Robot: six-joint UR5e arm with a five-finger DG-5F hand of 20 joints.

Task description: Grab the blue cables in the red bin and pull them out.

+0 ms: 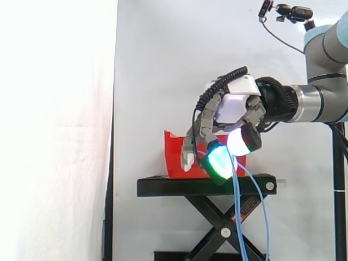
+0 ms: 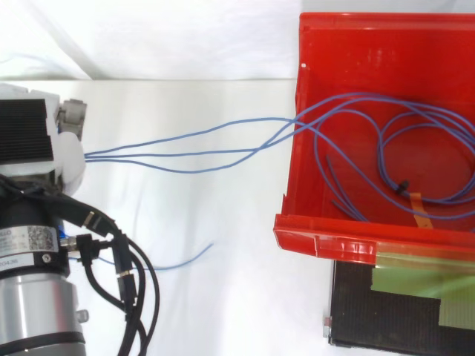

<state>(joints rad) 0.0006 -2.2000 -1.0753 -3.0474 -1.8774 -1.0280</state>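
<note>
Fingers (image 1: 217, 159) are clamping the blue cables (image 2: 193, 152), w/ strands stretching lengthwise from hand (image 2: 65, 152) over to the red bin (image 2: 319, 241), so pulling away prob works.

A robotics lab, shown by the robot arm (image 1: 325, 102), white curtain (image 1: 163, 65) and black scissor stand (image 1: 205, 187).
</note>
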